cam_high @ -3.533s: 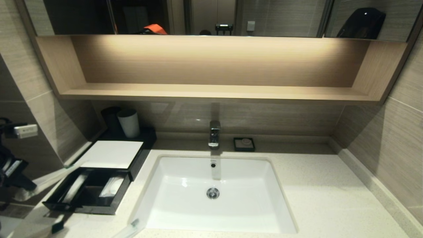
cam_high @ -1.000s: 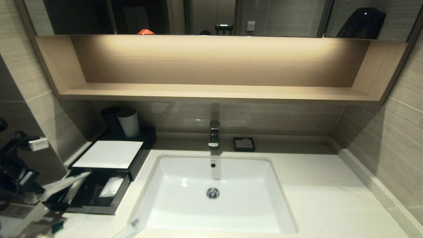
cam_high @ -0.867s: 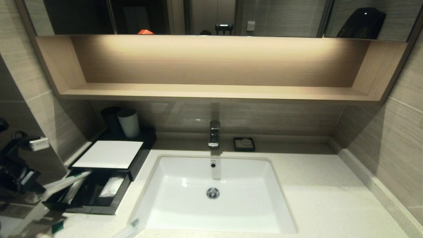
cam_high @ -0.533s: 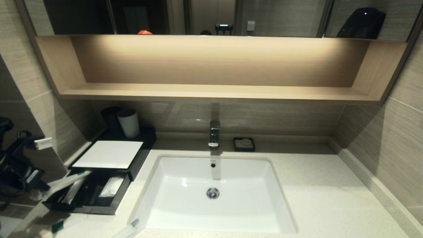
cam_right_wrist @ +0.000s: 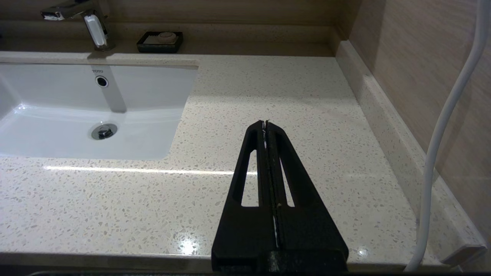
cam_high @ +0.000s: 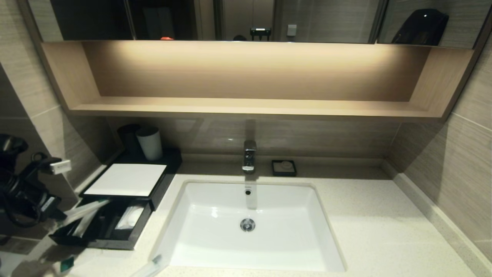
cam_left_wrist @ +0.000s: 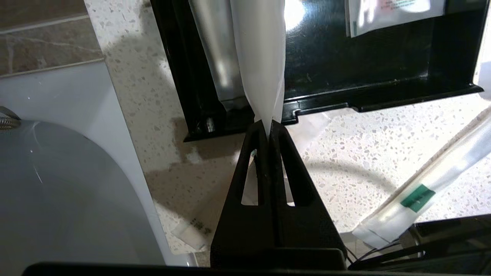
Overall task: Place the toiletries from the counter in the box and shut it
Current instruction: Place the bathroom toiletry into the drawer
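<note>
The dark box with its white top panel stands at the counter's left end, and its drawer is pulled out. At the left my left gripper is shut on one end of a long whitish packet. The packet reaches out over the drawer's left compartment, above another packet lying there. A flat sachet lies in the other compartment. Two more toiletries lie on the counter: one with a green label in front of the drawer, and one at the sink's near left corner. My right gripper is shut and holds nothing.
A white sink with a faucet fills the middle of the counter. A grey cup stands behind the box and a black soap dish behind the sink. A wooden wall shelf hangs above.
My left arm has moved right and forward, carrying the packet toward the box. The packet's free end now reaches further over the open drawer.
</note>
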Robot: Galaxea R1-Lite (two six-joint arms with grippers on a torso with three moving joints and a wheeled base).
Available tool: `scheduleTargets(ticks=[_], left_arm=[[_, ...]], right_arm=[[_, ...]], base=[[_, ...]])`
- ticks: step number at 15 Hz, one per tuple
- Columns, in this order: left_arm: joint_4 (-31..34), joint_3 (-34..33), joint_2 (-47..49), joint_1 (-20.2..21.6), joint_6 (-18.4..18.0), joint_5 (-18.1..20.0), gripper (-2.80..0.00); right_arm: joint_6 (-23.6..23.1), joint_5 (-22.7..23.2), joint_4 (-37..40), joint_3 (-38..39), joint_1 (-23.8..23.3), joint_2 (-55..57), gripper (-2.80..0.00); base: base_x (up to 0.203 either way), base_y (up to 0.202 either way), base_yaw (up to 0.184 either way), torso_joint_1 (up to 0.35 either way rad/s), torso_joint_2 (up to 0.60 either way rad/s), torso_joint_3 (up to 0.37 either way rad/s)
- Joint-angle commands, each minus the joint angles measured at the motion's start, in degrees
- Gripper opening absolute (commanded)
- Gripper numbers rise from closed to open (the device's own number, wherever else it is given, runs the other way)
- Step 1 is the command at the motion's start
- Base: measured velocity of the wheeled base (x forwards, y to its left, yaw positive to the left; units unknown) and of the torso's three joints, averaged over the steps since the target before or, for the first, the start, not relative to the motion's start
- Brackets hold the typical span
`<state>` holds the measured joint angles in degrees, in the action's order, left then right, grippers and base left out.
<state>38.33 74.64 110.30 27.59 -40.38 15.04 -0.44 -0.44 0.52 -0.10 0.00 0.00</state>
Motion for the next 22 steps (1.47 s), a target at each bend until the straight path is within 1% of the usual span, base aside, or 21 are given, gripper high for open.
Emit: scheduleTargets(ticks=[1, 4, 7, 9, 15, 22], left_arm=[[-0.7, 0.1, 1.6, -0.2, -0.1, 0.1, -2.80], [-2.6, 0.2, 2.7, -0.2, 0.0, 0.0, -2.80], [-3.1, 0.4, 3.7, -0.5, 0.0, 0.1, -2.80], [-3.9, 0.4, 4.1, -1.2, 0.2, 0.1, -2.80], [-3.9, 3.2, 5.6, -3.9, 3.9, 0.1, -2.80], [-3.7, 3.1, 7.3, -5.4, 4.9, -0.3, -2.80]], right_arm=[[0.0, 0.0, 0.0, 0.0, 0.1, 0.0, -2.80], [0.0, 0.0, 0.0, 0.0, 0.0, 0.0, -2.80], [0.0, 0.0, 0.0, 0.0, 0.0, 0.0, -2.80], [0.0, 0.0, 0.0, 0.0, 0.0, 0.0, -2.80], [0.0, 0.0, 0.0, 0.0, 0.0, 0.0, -2.80], [0.0, 0.0, 0.0, 0.0, 0.0, 0.0, -2.80]], base=[[0.000, 0.000, 0.000, 0.000, 0.00, 0.000], [0.000, 0.000, 0.000, 0.000, 0.00, 0.000], [0.000, 0.000, 0.000, 0.000, 0.00, 0.000], [0.000, 0.000, 0.000, 0.000, 0.00, 0.000], [0.000, 0.000, 0.000, 0.000, 0.00, 0.000], [0.000, 0.000, 0.000, 0.000, 0.00, 0.000]])
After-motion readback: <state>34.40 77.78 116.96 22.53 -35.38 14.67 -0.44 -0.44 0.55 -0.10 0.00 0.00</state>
